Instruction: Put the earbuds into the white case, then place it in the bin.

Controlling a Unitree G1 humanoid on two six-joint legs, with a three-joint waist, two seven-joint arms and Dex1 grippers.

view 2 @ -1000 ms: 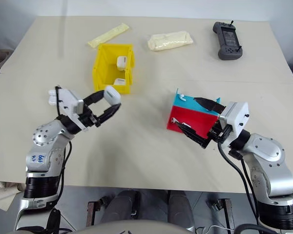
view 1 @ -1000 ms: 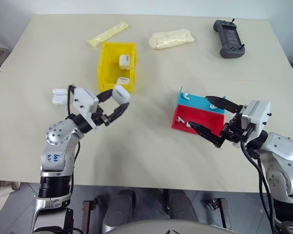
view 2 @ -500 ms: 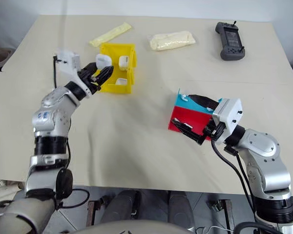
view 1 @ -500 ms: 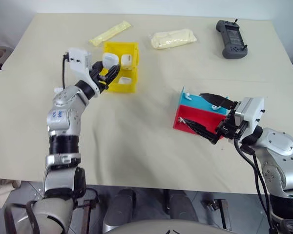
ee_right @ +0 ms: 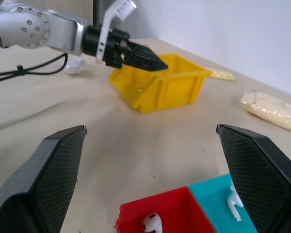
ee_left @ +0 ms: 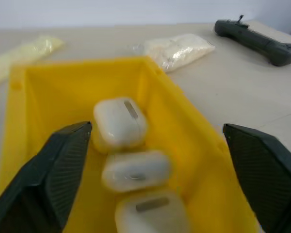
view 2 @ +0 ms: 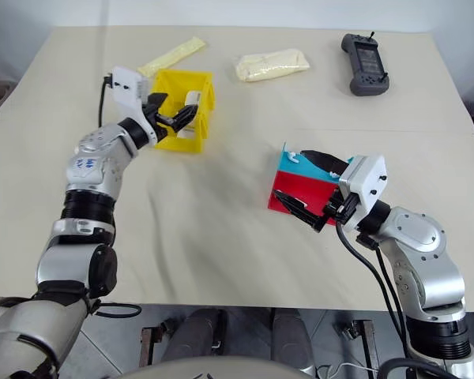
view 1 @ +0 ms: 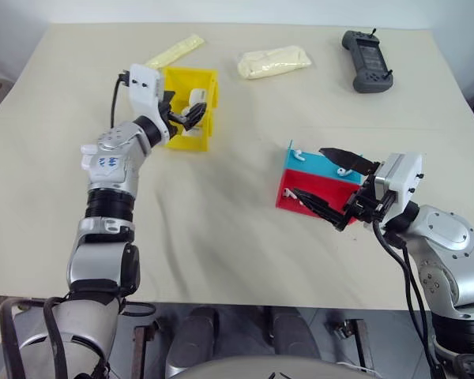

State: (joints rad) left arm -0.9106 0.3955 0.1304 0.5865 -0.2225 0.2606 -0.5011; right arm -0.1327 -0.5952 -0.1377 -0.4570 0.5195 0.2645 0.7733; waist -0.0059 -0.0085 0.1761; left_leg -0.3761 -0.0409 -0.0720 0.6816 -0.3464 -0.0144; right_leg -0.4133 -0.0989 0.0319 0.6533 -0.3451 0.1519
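Note:
The yellow bin [view 1: 206, 84] stands at the back left of the table. Three white cases lie inside it [ee_left: 119, 121], [ee_left: 136, 170], [ee_left: 153, 211]. My left gripper [view 1: 191, 115] hovers over the bin's opening, open and empty, its fingers spread above the cases. Another white case [ee_right: 75, 64] lies on the table beside the left arm. The earbuds lie in the low red-and-blue tray [view 1: 332, 175]: two in the red part [ee_right: 150, 223], two in the blue part [ee_right: 234, 206]. My right gripper [view 1: 306, 170] stays open at the tray, one finger above it and one by its front.
A black handheld controller [view 1: 367, 73] lies at the back right. Two pale yellow plastic bags [view 1: 275, 61], [view 1: 174, 51] lie behind the bin. Bare table spreads between the bin and the tray.
My left arm carried a white case forward to the yellow bin, then opened; the case now lies in the bin. The right gripper has stayed by the tray.

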